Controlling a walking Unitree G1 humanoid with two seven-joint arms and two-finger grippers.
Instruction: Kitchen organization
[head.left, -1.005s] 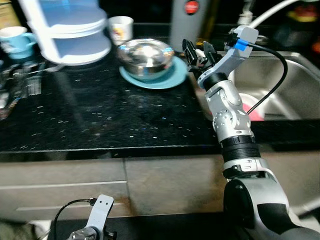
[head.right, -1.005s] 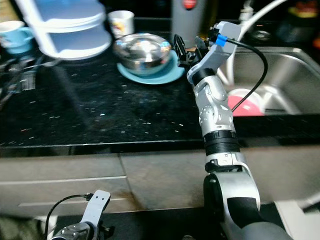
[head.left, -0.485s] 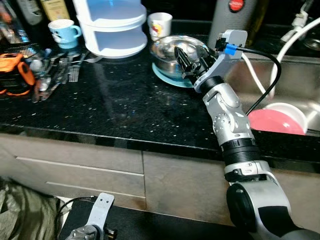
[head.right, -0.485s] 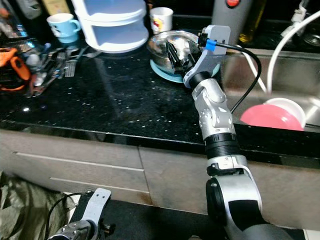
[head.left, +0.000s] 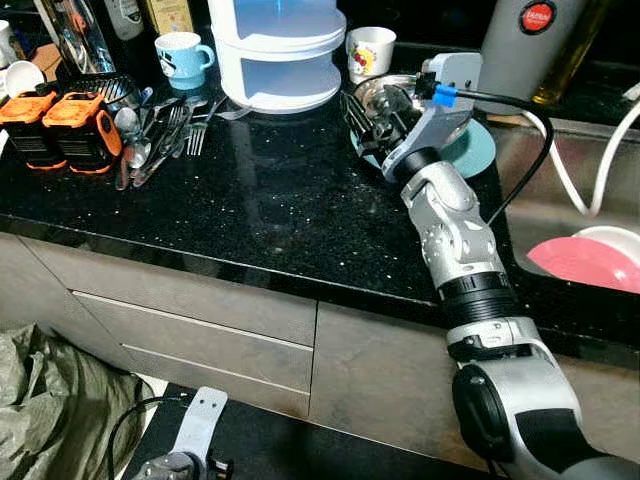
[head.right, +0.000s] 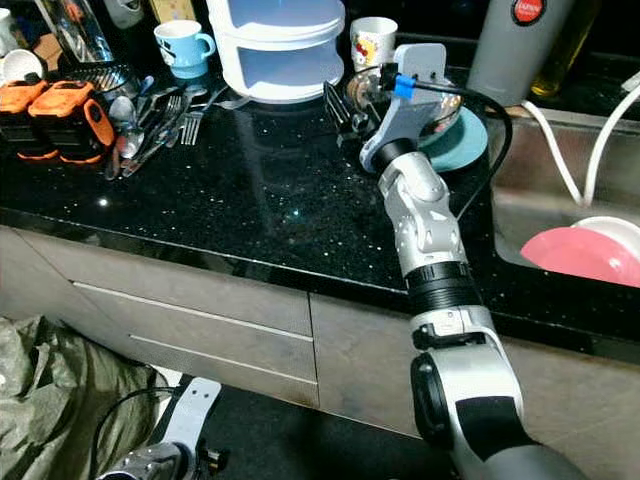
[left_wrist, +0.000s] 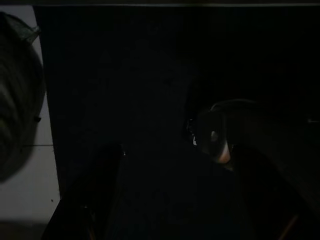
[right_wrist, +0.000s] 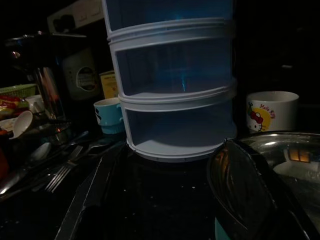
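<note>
My right gripper (head.left: 362, 125) hovers open and empty well above the black counter, at the left edge of a steel bowl (head.left: 398, 92). The bowl sits on a teal plate (head.left: 477, 150). In the right wrist view the two fingers (right_wrist: 89, 196) spread wide, with the bowl (right_wrist: 292, 152) beside one of them and a white tiered container (right_wrist: 175, 90) straight ahead. A white cartoon cup (head.left: 371, 50) stands behind the bowl. My left gripper (head.left: 192, 452) hangs idle below the counter, and its fingers (left_wrist: 92, 197) look spread in the dark left wrist view.
Loose cutlery (head.left: 160, 130), two orange battery packs (head.left: 62, 125) and a blue mug (head.left: 184, 56) occupy the counter's left part. A grey flask (head.left: 530, 45) stands at the back right. The sink holds a pink plate (head.left: 583, 262) and a white hose (head.left: 590, 165).
The camera has shifted, so more of the left counter shows. My right gripper has swung from the bowl's right side across to its left edge, still open.
</note>
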